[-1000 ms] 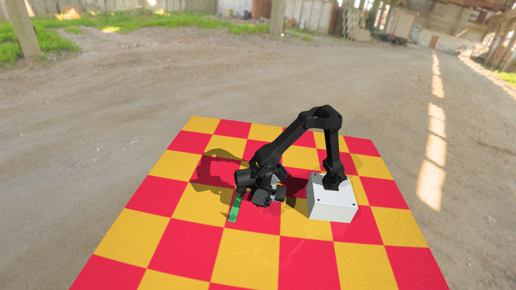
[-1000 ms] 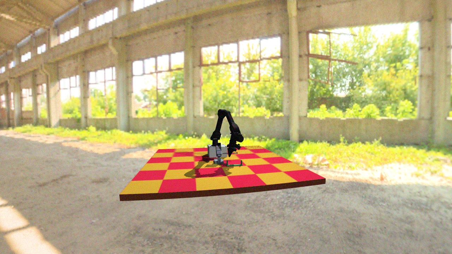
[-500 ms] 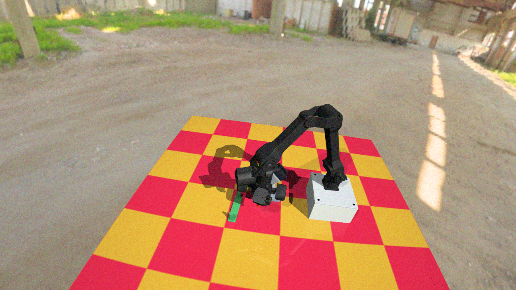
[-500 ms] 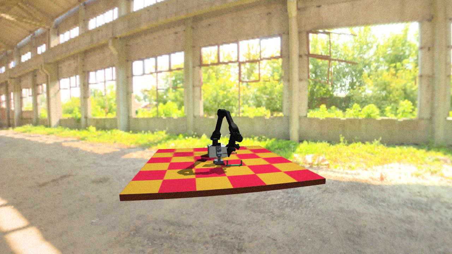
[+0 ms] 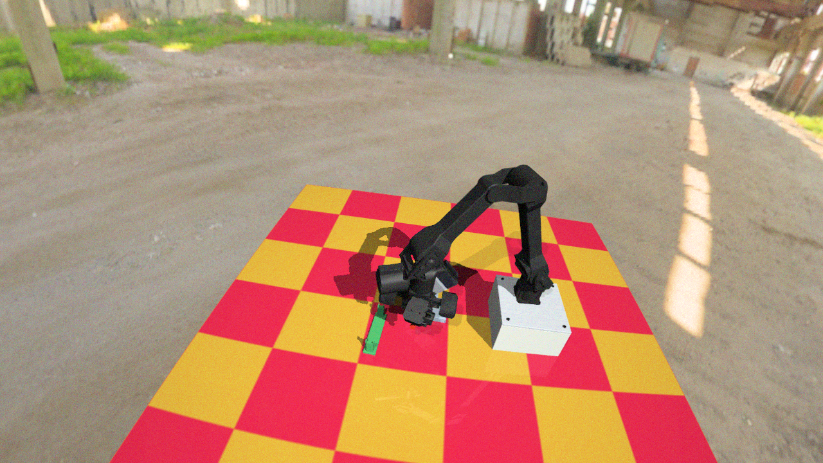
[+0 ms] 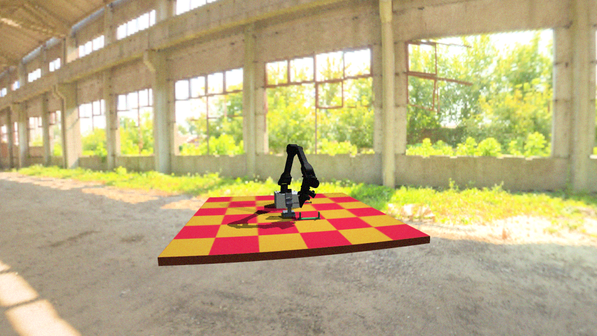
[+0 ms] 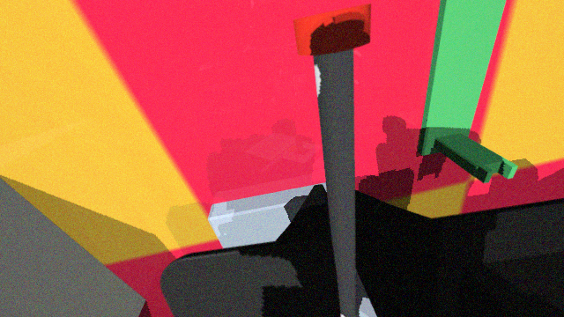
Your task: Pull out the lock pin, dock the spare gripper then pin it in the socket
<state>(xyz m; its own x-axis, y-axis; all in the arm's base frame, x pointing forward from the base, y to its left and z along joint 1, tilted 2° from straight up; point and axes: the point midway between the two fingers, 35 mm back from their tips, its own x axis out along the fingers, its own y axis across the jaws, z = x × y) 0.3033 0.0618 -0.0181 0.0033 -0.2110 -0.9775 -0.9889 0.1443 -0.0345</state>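
My gripper (image 5: 420,315) (image 7: 325,192) points down, low over a red tile, and is shut on the lock pin (image 7: 337,132). The pin is a grey shaft with a red head (image 7: 333,29) at its far end, in shadow and close to the floor. Just behind my fingers in the wrist view is a light grey block (image 7: 247,217), which looks like the mount. In the top view it shows beside my gripper (image 5: 439,314), with dark parts of the spare gripper (image 5: 449,303) on it. I cannot tell how the spare gripper sits in the socket.
A green cradle (image 5: 375,334) (image 6: 308,218) (image 7: 463,66) with a short prong (image 7: 476,159) lies on the floor just ahead of my gripper. The arm stands on a white box (image 5: 529,325) (image 6: 285,199). The checkered platform (image 5: 299,397) ends in edges all round.
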